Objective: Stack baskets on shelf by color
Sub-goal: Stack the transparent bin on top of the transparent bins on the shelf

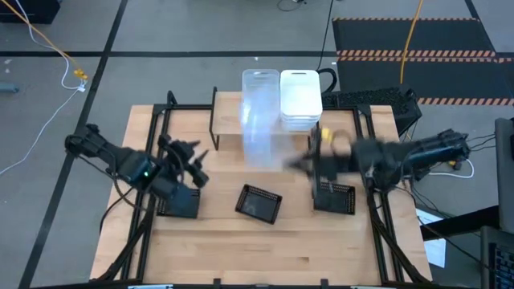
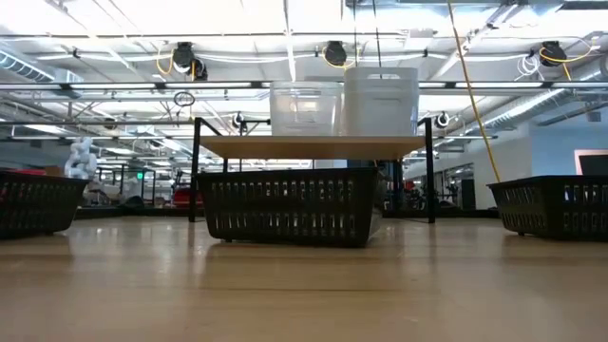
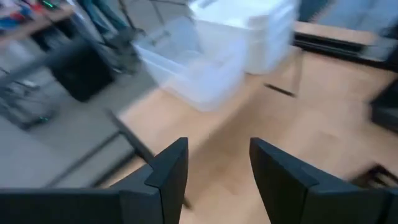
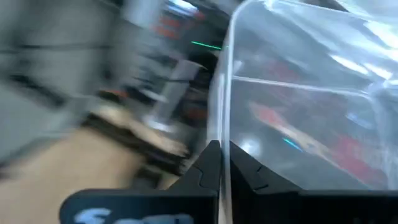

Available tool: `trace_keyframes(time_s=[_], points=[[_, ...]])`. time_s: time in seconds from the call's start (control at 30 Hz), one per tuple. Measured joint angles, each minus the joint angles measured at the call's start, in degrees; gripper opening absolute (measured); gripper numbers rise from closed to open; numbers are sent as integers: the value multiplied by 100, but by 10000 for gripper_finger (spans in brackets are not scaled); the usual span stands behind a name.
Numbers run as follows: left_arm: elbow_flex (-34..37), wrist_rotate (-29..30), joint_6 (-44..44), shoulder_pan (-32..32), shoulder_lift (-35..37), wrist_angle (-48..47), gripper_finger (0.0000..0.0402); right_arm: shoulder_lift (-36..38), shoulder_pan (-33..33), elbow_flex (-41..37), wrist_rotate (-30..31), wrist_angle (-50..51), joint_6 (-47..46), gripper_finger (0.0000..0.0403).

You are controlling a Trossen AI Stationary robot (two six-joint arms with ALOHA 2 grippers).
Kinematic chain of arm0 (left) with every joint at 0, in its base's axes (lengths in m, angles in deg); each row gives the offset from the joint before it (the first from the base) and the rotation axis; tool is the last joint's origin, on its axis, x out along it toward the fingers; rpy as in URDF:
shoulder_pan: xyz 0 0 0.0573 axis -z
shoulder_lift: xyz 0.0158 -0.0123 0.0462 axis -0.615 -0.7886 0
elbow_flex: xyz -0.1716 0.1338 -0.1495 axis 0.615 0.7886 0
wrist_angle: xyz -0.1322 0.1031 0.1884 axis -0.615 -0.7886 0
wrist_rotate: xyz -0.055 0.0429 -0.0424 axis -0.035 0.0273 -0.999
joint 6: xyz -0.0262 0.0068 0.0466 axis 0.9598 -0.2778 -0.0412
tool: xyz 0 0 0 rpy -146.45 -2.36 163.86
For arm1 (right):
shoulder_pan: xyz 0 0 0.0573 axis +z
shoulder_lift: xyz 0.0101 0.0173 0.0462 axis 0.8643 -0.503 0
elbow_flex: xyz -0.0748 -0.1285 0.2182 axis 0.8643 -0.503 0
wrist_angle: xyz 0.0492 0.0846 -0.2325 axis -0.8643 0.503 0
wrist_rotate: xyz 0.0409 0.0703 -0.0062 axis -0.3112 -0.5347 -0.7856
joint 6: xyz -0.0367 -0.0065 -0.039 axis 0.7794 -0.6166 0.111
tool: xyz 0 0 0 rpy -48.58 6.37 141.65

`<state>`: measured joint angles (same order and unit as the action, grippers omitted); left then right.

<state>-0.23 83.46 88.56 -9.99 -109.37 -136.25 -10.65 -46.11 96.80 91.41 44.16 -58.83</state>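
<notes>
A light-wood shelf (image 1: 229,120) stands at the table's far side. On it are a clear basket (image 1: 259,84) and a stack of white baskets (image 1: 301,98), also seen in the low view as the clear basket (image 2: 304,106) and the white stack (image 2: 380,100). Another clear basket (image 1: 267,143) is in the air before the shelf, held by my right gripper (image 1: 301,163), which is shut on it. Three black mesh baskets rest on the tabletop: left (image 1: 181,202), middle (image 1: 259,202), right (image 1: 333,197). My left gripper (image 1: 191,160) is open above the left black basket. My right gripper (image 4: 227,171) pinches the clear basket's side wall (image 4: 224,124) at its upper rim, one finger (image 4: 210,167) outside and one finger (image 4: 247,171) inside. It comes from the table's right side. The basket is lifted clear of the table.
The shelf's thin black legs (image 2: 195,171) stand behind the middle black basket (image 2: 290,204). The left part of the shelf top (image 3: 149,106) is bare. Black frame rails (image 1: 152,160) run along both table sides. Open tabletop (image 1: 257,249) lies toward the near edge.
</notes>
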Motion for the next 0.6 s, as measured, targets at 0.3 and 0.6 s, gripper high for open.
trace_keyframes(time_s=[0.3, 0.6], points=[[0, -410, -1917, -1459, 79, 51, 175, -1426, -2341, 2716, -547, 1991, -147, 0], [0, -699, -2507, -2522, 67, 70, 175, -2939, -3659, 3982, -1301, 3590, -107, 0]])
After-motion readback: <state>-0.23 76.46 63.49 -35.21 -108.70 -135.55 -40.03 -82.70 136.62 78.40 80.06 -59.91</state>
